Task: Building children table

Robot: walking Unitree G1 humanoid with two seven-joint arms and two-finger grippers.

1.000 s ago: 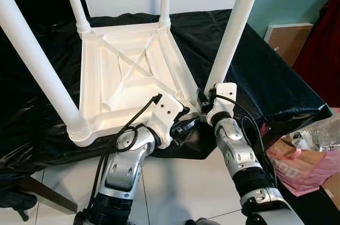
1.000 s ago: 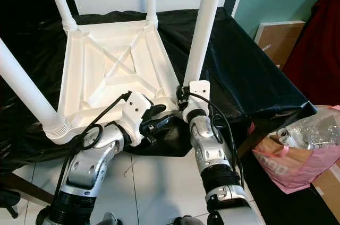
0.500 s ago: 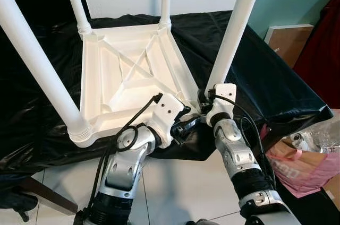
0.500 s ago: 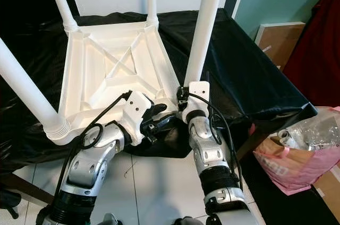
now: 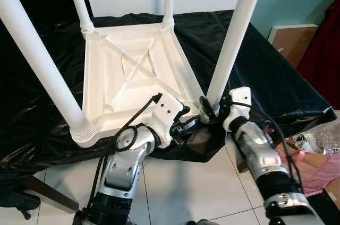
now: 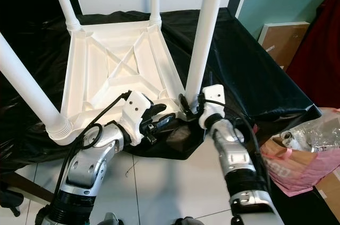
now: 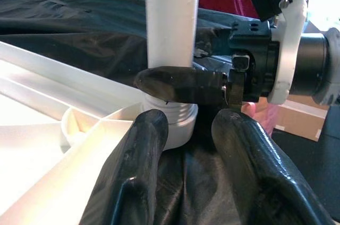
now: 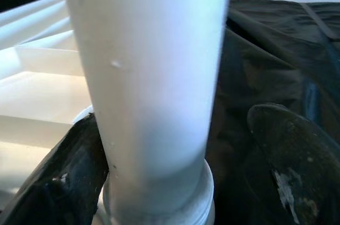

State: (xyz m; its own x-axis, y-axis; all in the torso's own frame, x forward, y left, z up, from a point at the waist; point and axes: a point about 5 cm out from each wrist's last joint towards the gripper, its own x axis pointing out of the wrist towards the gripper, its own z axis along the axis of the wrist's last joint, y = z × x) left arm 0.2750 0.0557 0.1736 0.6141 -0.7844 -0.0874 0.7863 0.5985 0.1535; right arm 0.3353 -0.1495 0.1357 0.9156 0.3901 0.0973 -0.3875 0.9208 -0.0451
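Two silver segmented arms carry white wrist housings (black cables looped alongside) and glossy black-fingered end effectors.

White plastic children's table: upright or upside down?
Upside down: the white plastic children's table shows its ribbed underside, round legs pointing up, on the black cloth.

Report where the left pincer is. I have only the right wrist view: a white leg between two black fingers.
Observer: The left pincer is open and low beside the table leg that the right pincer straddles. Its tips are over the black cloth.
Operator: Count the fitted legs.
Observer: Four stand upright in the corners of the upside-down tabletop.
Operator: Check the floor on the right.
Observer: A pink bag sits there, past the cloth's edge.
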